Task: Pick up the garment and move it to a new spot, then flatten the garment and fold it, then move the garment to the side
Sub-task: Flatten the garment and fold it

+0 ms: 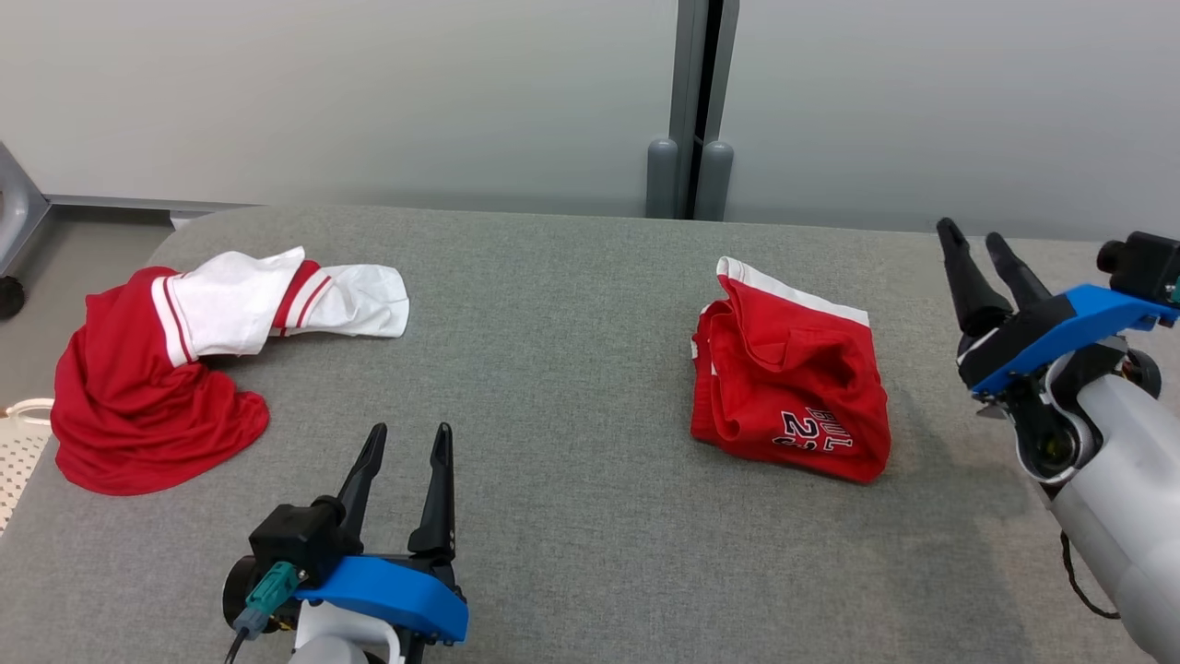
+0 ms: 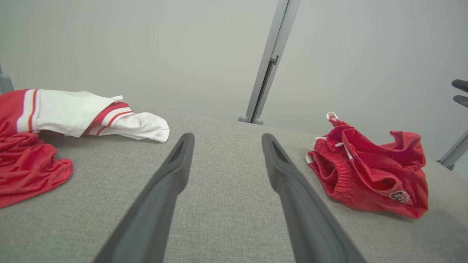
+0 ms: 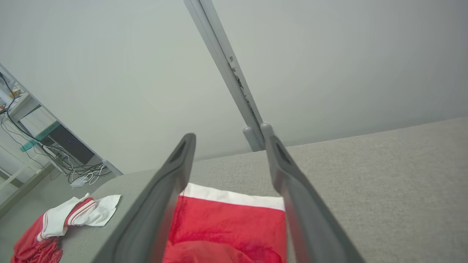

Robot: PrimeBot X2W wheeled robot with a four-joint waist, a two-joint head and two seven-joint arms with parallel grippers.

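You are working with both tools empty: the left tool [image 1: 411, 430] is hovering low over the near part of the grey surface [image 1: 572, 304] with its fingers standing apart. The right tool [image 1: 972, 232] is hanging raised at the right, fingers likewise spread and gripping nothing. The red shorts [image 1: 791, 387] are lying crumpled right of centre on the surface, with the waistband bunching toward the left and a white-trimmed hem pointing away. A red-and-white jersey [image 1: 157, 406] is sitting well apart at the far left edge. I am judging the shorts to be your garment, since the right tool is pointing over them. The move looks done, so flattening seems to be coming up. For that you are wanting one tool on each side of the shorts. Be aiming for a single layer at the hem corner and at the waistband, and be pulling outward low and slowly, so the cloth is spreading rather than dragging as a lump
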